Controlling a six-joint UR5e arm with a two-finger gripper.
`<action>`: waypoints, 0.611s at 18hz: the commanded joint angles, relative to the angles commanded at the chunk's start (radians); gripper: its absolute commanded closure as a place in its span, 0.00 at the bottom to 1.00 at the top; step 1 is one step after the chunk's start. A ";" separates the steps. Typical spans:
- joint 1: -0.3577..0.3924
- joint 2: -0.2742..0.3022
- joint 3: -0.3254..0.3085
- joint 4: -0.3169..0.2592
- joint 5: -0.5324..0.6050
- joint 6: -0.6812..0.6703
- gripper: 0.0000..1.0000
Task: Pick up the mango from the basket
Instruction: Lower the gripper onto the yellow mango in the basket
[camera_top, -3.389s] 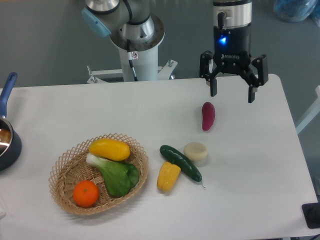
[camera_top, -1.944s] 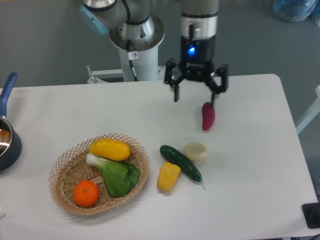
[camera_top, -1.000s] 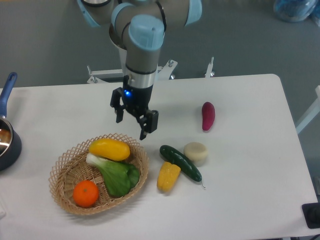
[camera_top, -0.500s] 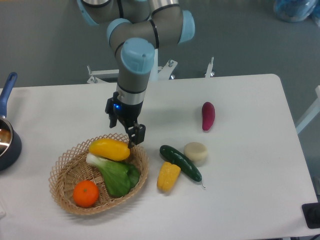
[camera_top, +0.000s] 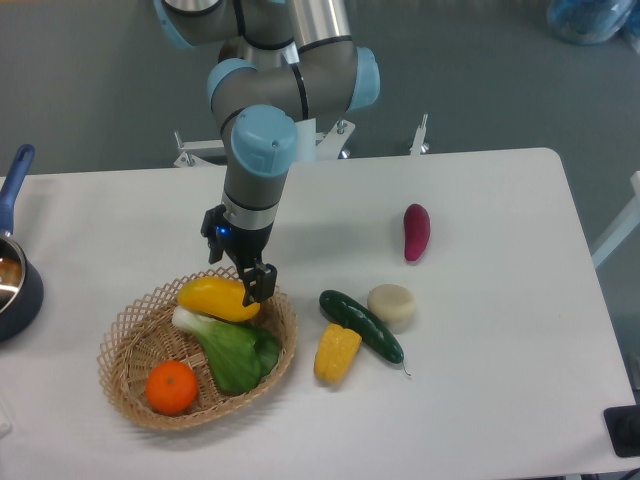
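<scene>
Toward the table's left, the basket (camera_top: 128, 338) holds the mango (camera_top: 214, 298) at its rear, beside an orange (camera_top: 171, 387) and leafy greens (camera_top: 234, 350). Above the mango's right end hangs the gripper (camera_top: 238, 268), jaws apart, holding nothing. Judged glossy, firm, likely slippery; grasp across its narrow midsection.

I can't read any text, brand, number or label from here. The arm, the table and everything lying on it show no lettering that I can make out at this resolution.
</scene>
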 joint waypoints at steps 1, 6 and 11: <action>-0.002 -0.008 0.005 0.000 0.002 0.000 0.00; -0.011 -0.040 0.020 0.002 0.003 0.002 0.00; -0.017 -0.045 0.020 0.002 0.005 0.006 0.00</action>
